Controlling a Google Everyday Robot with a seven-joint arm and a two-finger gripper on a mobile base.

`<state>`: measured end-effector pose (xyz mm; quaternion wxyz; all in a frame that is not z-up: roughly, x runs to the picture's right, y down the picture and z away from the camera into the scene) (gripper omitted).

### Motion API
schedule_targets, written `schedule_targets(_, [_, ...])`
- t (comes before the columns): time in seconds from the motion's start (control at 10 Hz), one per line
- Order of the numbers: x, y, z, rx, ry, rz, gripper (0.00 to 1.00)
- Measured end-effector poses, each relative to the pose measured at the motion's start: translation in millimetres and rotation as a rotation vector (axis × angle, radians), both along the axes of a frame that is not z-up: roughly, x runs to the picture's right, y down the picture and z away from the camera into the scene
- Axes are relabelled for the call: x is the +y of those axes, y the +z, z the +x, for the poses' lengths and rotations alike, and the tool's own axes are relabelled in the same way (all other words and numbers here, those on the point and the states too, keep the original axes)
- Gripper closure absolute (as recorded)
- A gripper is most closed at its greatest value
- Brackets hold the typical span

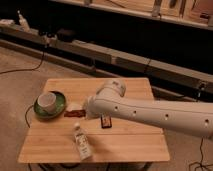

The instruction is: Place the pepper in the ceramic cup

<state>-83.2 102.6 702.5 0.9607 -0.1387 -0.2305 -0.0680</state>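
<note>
The pepper [75, 114] is a small dark red strip held in my gripper above the wooden table [125, 142], just right of the green plate. The white ceramic cup [46, 101] stands upright on that plate [57, 109] at the table's left. My gripper [80, 108] is at the end of the white arm [150, 112], which reaches in from the right. It is closed on the pepper, a short way right of the cup.
A flat dark bar [106, 121] lies on the table under the arm. A small pale bottle [81, 142] lies on its side near the front edge. Cables run over the floor at the left, and a dark shelf unit stands behind the table.
</note>
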Motion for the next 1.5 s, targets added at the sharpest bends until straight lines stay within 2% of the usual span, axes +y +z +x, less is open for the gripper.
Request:
schedule_targets(0.2, [-12, 17.1, -6, -0.018, 0.021, 0.0, 1.0])
schedule_targets(0.5, [-24, 36.4, -26, -0.083, 0.047, -0.026, 1.0])
schedule_targets(0.7, [-32, 43.3, -44, -0.117, 0.028, -0.026, 1.0])
schedule_targets(0.9, [-44, 49.6, -65, -0.138, -0.004, -0.007, 1.0])
schedule_targets(1.1, [-58, 60.7, -73, -0.131, -0.018, 0.009, 1.0])
schedule_targets(1.5, [-76, 80.6, -99, -0.134, -0.051, -0.003, 1.0])
